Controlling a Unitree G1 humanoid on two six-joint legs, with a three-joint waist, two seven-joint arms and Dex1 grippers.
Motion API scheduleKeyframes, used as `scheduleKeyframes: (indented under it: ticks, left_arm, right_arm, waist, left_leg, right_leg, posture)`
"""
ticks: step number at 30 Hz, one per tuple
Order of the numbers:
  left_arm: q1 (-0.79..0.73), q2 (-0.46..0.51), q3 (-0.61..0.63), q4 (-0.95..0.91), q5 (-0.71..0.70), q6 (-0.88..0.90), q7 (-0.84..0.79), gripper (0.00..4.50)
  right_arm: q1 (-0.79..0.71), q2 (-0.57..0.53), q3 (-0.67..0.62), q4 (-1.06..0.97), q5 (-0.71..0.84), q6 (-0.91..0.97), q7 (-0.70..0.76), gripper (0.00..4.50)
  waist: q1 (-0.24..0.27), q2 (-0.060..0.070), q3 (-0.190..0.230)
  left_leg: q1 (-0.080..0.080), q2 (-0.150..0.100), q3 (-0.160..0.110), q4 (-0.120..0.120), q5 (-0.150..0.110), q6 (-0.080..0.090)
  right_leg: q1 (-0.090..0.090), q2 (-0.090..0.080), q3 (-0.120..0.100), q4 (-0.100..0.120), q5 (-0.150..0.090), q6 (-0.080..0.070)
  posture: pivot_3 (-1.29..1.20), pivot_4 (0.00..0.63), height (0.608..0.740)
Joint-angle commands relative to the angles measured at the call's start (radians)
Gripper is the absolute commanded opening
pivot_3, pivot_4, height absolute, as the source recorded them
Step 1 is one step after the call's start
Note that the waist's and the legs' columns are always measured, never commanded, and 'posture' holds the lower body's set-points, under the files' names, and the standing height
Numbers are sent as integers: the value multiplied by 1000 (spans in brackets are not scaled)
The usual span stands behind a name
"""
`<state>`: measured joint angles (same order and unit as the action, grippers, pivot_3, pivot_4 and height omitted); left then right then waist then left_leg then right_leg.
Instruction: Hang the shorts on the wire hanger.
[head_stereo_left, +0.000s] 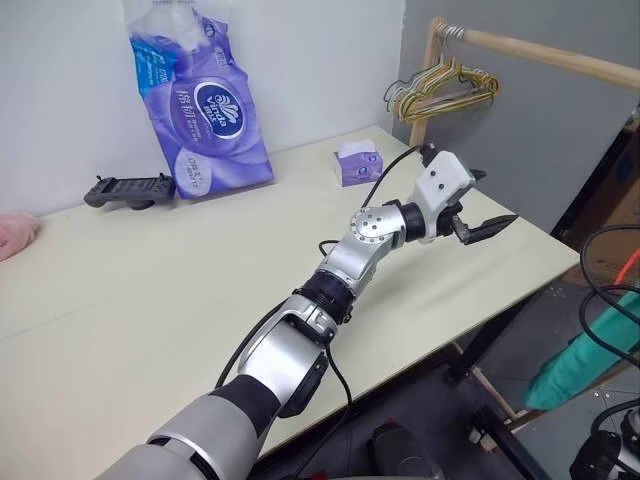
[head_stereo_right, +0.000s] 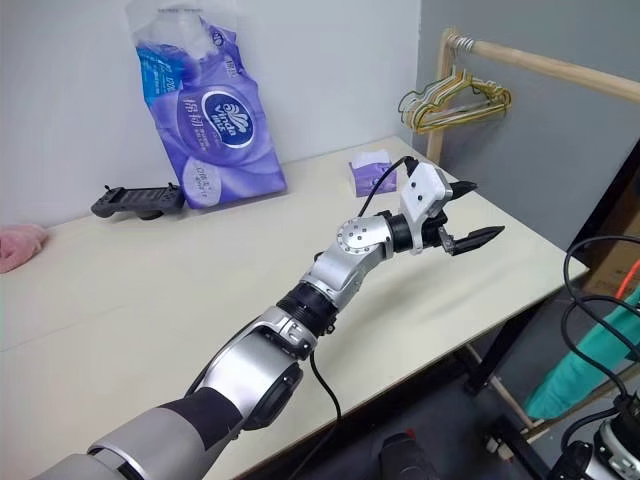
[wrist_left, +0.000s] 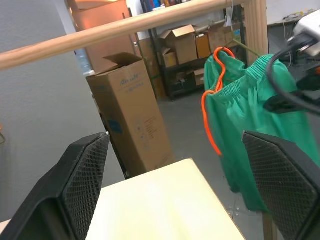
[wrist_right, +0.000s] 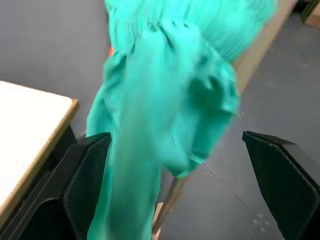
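The shorts (wrist_left: 250, 115) hang from the rail (wrist_left: 100, 35) beyond the table (head_stereo_left: 150, 300) edge, apparently on the hanger (its wire barely shows). Both grippers, left (head_stereo_left: 478, 203) and right (wrist_right: 175, 200), stand wide apart and empty; we withdraw gently, without snagging cloth.

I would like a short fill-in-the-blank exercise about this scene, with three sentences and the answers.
1. The shorts are ___ in colour.
2. The left gripper has its fingers ___.
3. The big purple package leans against the ___.

Missing words: green; open; wall
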<state>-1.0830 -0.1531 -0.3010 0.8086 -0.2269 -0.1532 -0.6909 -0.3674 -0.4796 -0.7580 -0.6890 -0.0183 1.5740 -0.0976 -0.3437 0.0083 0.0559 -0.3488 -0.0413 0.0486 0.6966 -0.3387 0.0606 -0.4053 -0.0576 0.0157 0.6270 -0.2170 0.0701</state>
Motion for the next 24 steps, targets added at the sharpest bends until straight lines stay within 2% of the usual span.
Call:
scheduleKeyframes:
  ticks: [1,8,11,13,17,21,24]
  left_arm:
    - [-22,-167,8,-49,-15,3,-8,4500]
    - [-7,-117,18,-87,-10,21,5,4500]
    - [10,-72,37,-127,5,43,61,4500]
    - [53,-19,48,-170,28,68,110,4500]
    - [198,70,116,-282,65,189,283,4500]
    - [388,162,213,-454,93,381,449,4500]
    - [495,220,308,-572,84,463,534,4500]
  right_arm:
    - [-36,49,65,-169,-46,40,-37,4487]
    - [-108,199,368,-312,-94,40,-112,4487]
    - [-156,212,508,-289,-77,40,-103,4487]
    - [-179,211,591,-247,-40,30,-62,4487]
    - [-113,202,668,-99,8,-215,45,4487]
    - [-75,239,682,115,46,-523,119,4487]
    - [-98,278,715,286,46,-697,138,4487]
  waist:
    - [-9,-3,2]
    - [-32,-6,4]
    - [-37,-3,6]
    - [-37,-6,8]
    - [-30,-11,9]
    - [-7,-12,12]
    - [47,-17,15]
  left_leg:
    - [1,0,0,0,0,0]
    - [2,0,-2,0,0,-1]
    - [2,0,-2,0,0,-1]
    - [2,0,-3,0,0,-1]
    - [2,1,-6,0,-1,-1]
    - [2,1,-7,0,0,-2]
    - [3,1,-8,0,1,-4]
  right_leg:
    - [0,0,0,0,0,0]
    - [-1,0,0,0,0,0]
    - [-1,0,-1,0,0,0]
    - [-1,0,-1,0,0,0]
    - [-1,-1,-2,0,0,0]
    - [-1,-2,-2,2,1,-1]
    - [-2,-2,-3,4,4,-6]
  posture:
    - [-447,59,740]
    - [-425,59,740]
    - [-392,56,740]
    - [-366,57,740]
    - [-301,54,740]
    - [-193,54,740]
    - [-89,56,740]
